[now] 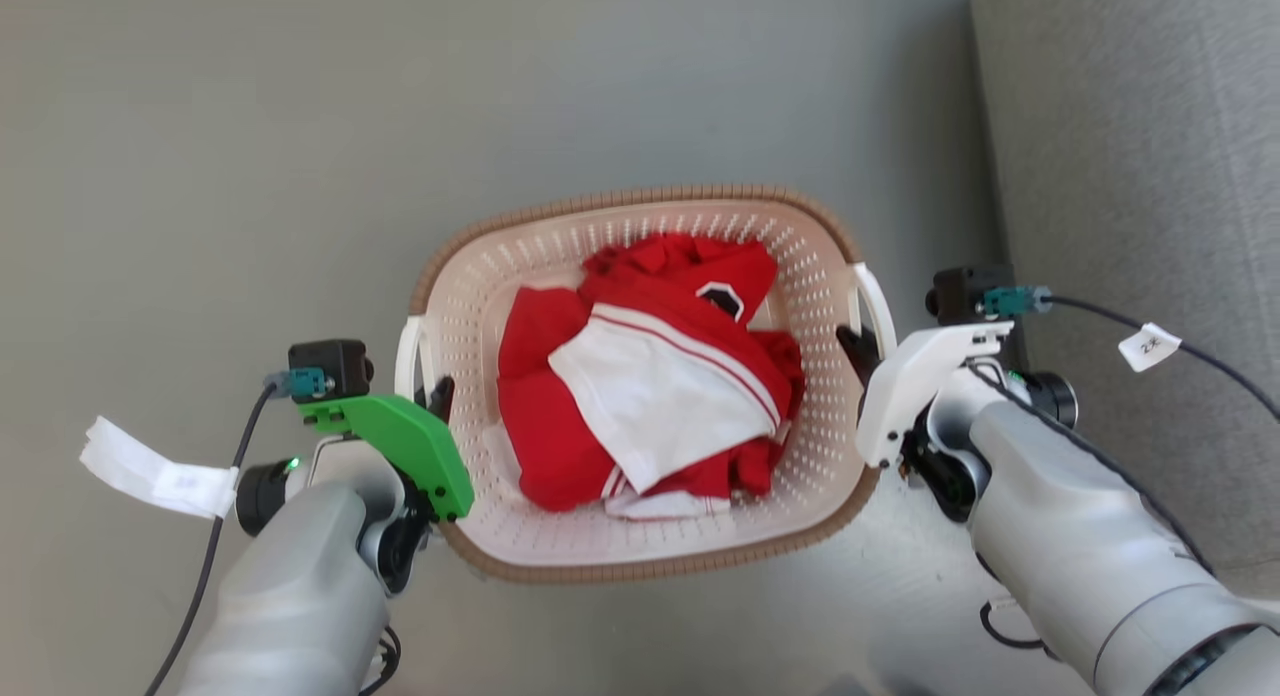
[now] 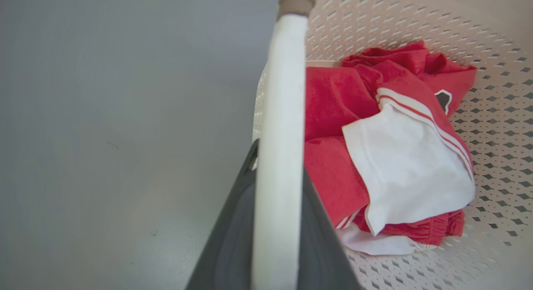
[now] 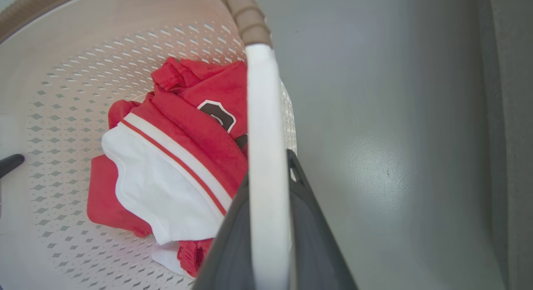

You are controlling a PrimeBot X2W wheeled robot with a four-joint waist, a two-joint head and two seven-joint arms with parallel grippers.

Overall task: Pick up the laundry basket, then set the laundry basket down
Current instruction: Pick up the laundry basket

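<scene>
The left gripper's fingers (image 2: pixel 233 227) straddle the white left handle (image 2: pixel 279 115), one dark finger pressed against each side, so the left gripper (image 1: pixel 440 396) looks closed on it. The right gripper's fingers (image 3: pixel 316 231) flank the right handle (image 3: pixel 264 136) in the same way, and the right gripper (image 1: pixel 856 348) looks closed too.

Between the two arms sits the laundry basket (image 1: pixel 640 568), in the middle of the grey floor (image 1: pixel 200 176) and just in front of the robot. It holds a heap of red and white clothes (image 1: pixel 650 376). To the far right, a grey fabric-covered surface (image 1: pixel 1150 126) runs alongside it.

The step in hand is judged to be the pick-up, with both handles gripped. Whether the base is off the floor cannot be told. The next move calls for both arms to travel together at an even height, so the basket stays level and the clothes stay inside.

Counted:
- one basket
- two handles
- two grippers with two fingers each
- two paper tags (image 1: pixel 150 471) on the wrist cables
- one heap of clothes, with the separate garments too tangled to count
</scene>
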